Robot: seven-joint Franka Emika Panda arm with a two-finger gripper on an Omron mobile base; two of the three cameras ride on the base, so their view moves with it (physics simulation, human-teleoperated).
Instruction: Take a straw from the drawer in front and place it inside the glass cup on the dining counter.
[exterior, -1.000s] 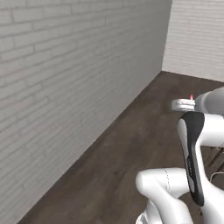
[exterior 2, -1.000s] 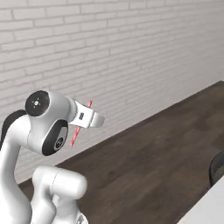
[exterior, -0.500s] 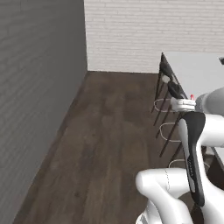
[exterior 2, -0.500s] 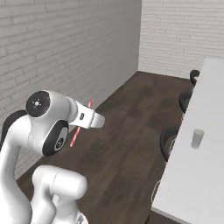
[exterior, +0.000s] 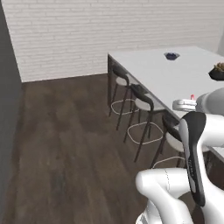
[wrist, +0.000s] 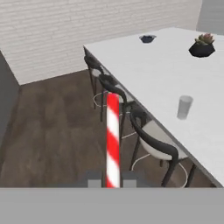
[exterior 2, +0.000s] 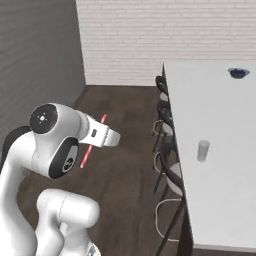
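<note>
Red-and-white straw (wrist: 112, 140) stands clamped between the fingers (wrist: 112, 180); the glass cup (wrist: 184, 107) sits on the table (wrist: 157, 74) ahead, to their right.

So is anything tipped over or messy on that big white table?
Nothing stands out. The small clear glass cup stands upright on the big white-topped dining counter, with no spill around it. The red-and-white striped straw sits straight between the robot's fingers, off the counter.
</note>
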